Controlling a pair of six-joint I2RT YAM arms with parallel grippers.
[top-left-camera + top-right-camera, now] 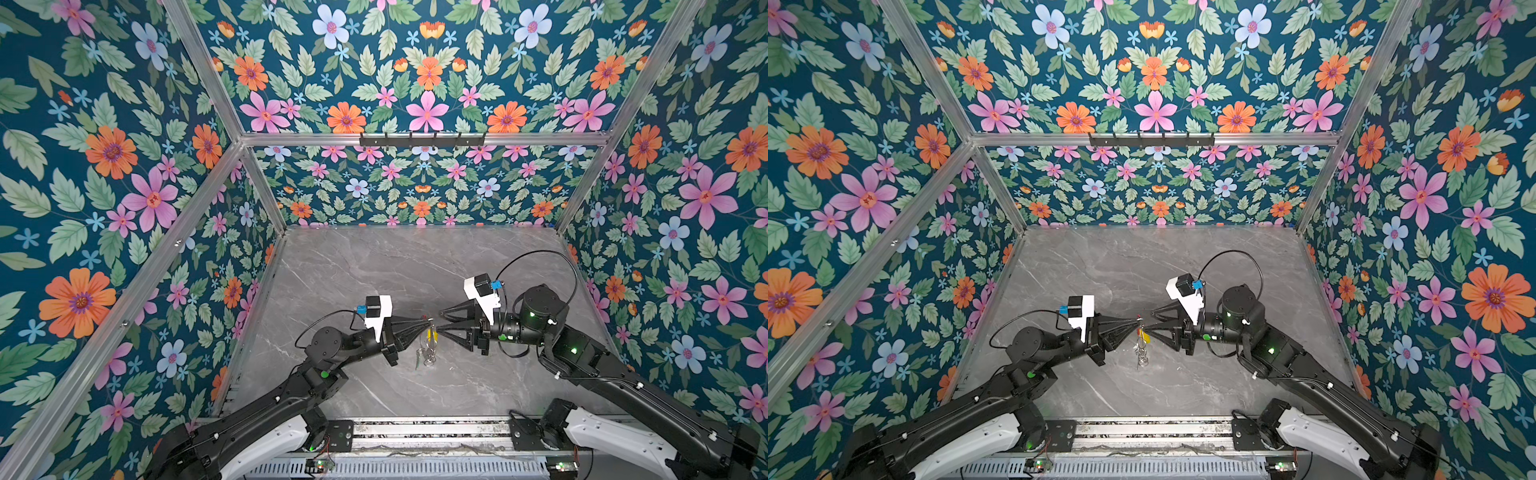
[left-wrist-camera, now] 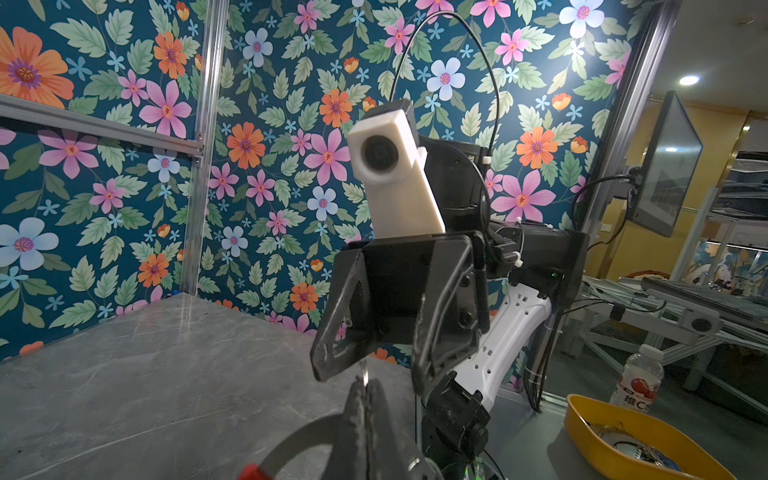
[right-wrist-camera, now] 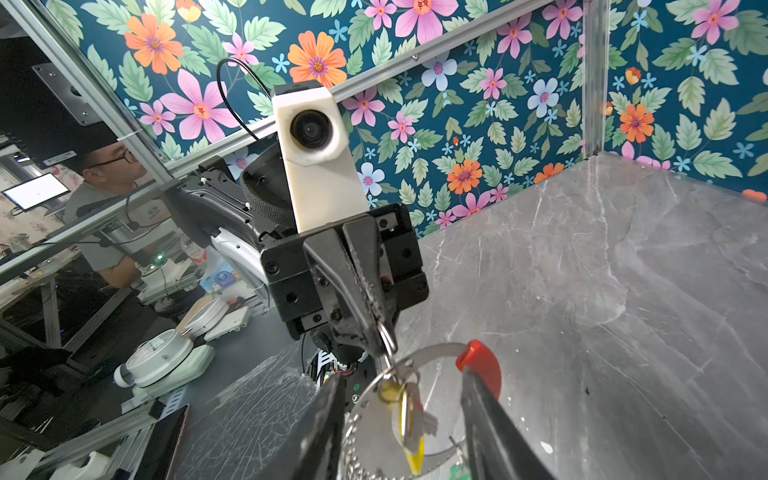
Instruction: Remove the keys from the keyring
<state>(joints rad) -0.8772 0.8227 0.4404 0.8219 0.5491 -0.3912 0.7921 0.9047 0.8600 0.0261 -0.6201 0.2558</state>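
Progress looks like 0 of 2: yellow key (image 3: 415,459) and green key (image 3: 459,473) hang on the keyring (image 3: 432,349); left gripper (image 3: 380,348), above the keyring, pinches a small silver ring (image 3: 387,332); right gripper (image 1: 439,321) straddles the keyring, jaws spread, holding nothing

Both top views: keyring (image 1: 427,358) and keys (image 1: 433,333) at frame centre too small to tell apart. Right wrist view: green tag (image 3: 459,473) clipped by frame edge, red sleeve (image 3: 478,361) partly behind a finger (image 3: 490,424) of the right gripper (image 3: 401,376). Left wrist view: left gripper (image 2: 365,384) tips blurred; what they pinch, can't tell.
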